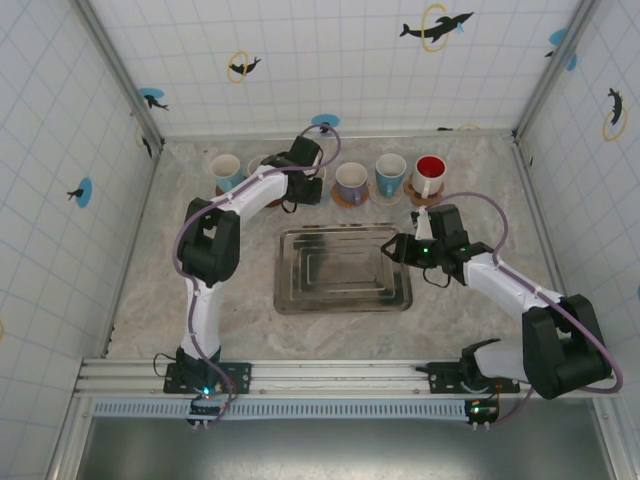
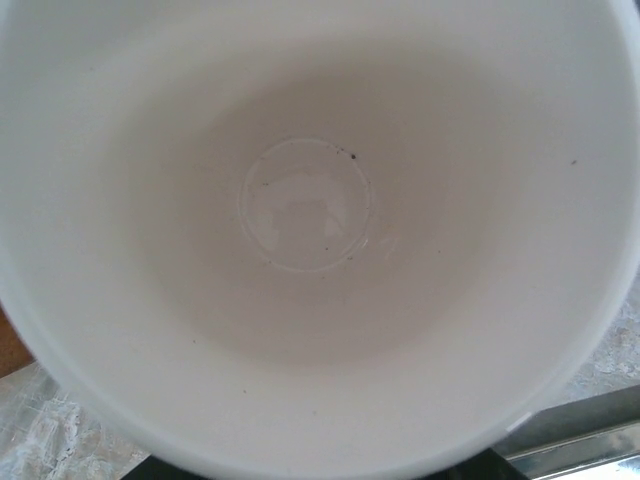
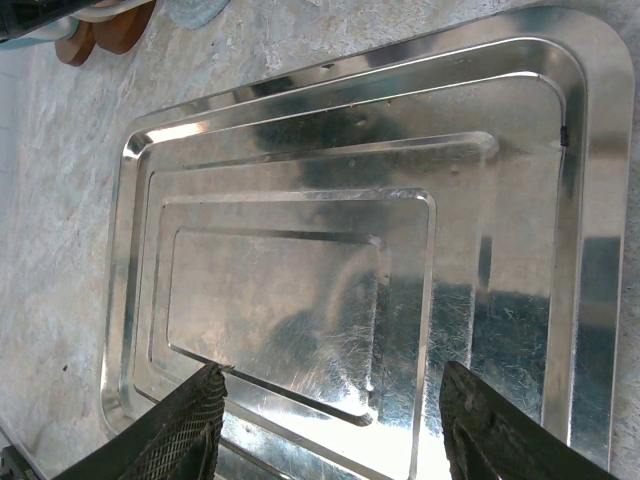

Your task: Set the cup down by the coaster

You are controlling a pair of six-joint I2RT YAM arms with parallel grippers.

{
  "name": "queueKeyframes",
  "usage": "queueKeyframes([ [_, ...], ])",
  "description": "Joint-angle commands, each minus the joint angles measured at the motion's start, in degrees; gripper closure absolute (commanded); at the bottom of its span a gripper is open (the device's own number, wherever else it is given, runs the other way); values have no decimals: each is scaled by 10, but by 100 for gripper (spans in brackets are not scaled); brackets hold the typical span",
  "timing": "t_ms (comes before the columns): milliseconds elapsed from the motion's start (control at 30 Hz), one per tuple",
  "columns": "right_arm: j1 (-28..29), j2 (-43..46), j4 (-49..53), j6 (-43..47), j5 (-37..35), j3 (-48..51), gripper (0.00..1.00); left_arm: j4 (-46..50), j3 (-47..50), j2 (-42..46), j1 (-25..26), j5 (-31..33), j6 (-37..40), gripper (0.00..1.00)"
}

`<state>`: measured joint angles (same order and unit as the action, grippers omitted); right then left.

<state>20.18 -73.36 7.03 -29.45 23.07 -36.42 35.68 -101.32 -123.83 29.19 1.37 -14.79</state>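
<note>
Cup [image 2: 305, 205] looks set among the coasters [image 1: 349, 199], release remaining; whether our left pincer [image 1: 303, 180] grips we cannot tell, while our right pincer [image 3: 332, 370] hangs open, empty.

You are looking down on a marbled table [image 1: 200, 300] walled in by white tiled panels. A steel tray [image 1: 340, 270] lies flat at its middle. Along the back edge stands a row of cups: a pale blue cup [image 1: 225, 170] at the left, then a purple cup [image 1: 351, 180], a blue cup [image 1: 390, 172] and a red-lined cup [image 1: 430, 170], the purple and red-lined cups each on a brown coaster [image 1: 349, 201], the blue one on a pale coaster. Your left arm reaches to that row, and the left gripper [image 1: 303, 178] hangs between the pale blue and purple cups, hiding whatever sits beneath it. The right gripper [image 1: 393, 248] hovers at the tray's right edge.
</note>
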Motion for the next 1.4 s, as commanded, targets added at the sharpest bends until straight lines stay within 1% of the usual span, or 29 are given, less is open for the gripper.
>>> queueKeyframes([
  [0,-2,-6,-18,-2,6,6,41,13,-2,34,-4,-9,9,65],
  [333,-2,-6,-19,-5,3,7,40,14,16,76,1,-14,8,63],
  [600,-2,-2,-18,-12,-5,5,40,-6,67,135,7,-12,1,60],
  [800,-2,7,-11,-13,-11,1,40,-7,106,191,16,4,-1,58],
  [967,-2,27,-1,-15,-22,0,39,-36,158,264,21,-10,-5,57],
  [1200,-2,66,22,-13,-41,-1,38,-92,254,378,25,-47,-10,51],
  [1300,-2,89,47,-13,-55,-1,38,-114,297,431,25,-38,-17,50],
  [1367,-2,107,58,-12,-68,0,37,-126,333,471,25,-16,-28,45],
])
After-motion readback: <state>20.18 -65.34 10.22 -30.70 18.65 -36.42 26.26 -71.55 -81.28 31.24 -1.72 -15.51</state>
